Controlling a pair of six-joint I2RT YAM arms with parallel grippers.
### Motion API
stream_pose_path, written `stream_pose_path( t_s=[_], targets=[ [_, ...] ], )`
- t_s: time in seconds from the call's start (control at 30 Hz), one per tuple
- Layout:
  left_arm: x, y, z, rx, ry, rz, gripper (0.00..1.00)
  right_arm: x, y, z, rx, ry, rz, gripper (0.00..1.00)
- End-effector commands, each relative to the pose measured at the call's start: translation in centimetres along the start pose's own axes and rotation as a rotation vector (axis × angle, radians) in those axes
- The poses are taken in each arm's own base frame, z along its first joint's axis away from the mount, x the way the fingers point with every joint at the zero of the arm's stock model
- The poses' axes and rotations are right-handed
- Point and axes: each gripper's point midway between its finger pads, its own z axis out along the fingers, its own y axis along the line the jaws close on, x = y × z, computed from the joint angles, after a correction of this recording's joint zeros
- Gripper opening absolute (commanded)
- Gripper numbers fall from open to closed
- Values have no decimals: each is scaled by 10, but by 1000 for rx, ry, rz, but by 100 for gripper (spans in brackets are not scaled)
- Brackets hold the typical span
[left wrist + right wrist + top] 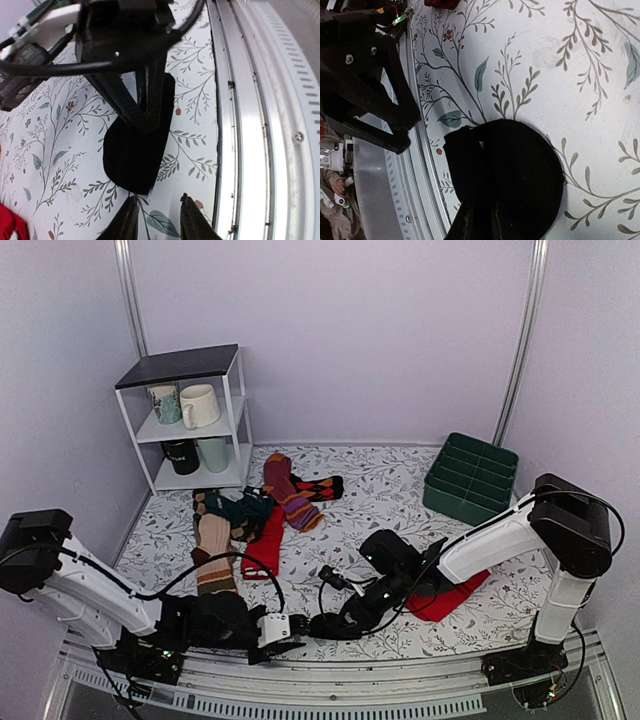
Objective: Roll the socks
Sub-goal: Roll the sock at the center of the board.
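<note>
The black socks (338, 624) lie bunched near the table's front edge, between my two grippers. No white stripes show. In the right wrist view the socks (520, 175) form a dark folded mound, and my right gripper (481, 222) is shut on their near fold. In the left wrist view the socks (132, 160) lie just ahead of my left gripper (157, 212), which is open, empty and not touching them. The right gripper's fingers (145, 112) pinch the near fold of the socks.
A metal rail (250, 125) runs along the front edge beside the socks. A red sock (452, 595) lies under the right arm. Several other socks (262, 515) are piled mid-table. A white shelf with mugs (190, 420) stands back left, a green bin (470, 478) back right.
</note>
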Motion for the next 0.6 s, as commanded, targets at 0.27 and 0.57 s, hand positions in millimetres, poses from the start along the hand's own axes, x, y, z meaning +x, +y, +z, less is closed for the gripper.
stream_pose_path(
  t_s=[0.27,0.57],
  targets=[
    [-15,9,29,-153,-26,254,35,68,-27,6,16,251,285,10],
    [-7,0,39,-115,2,293,38,72,-28,9,6,262,289,10]
  ],
)
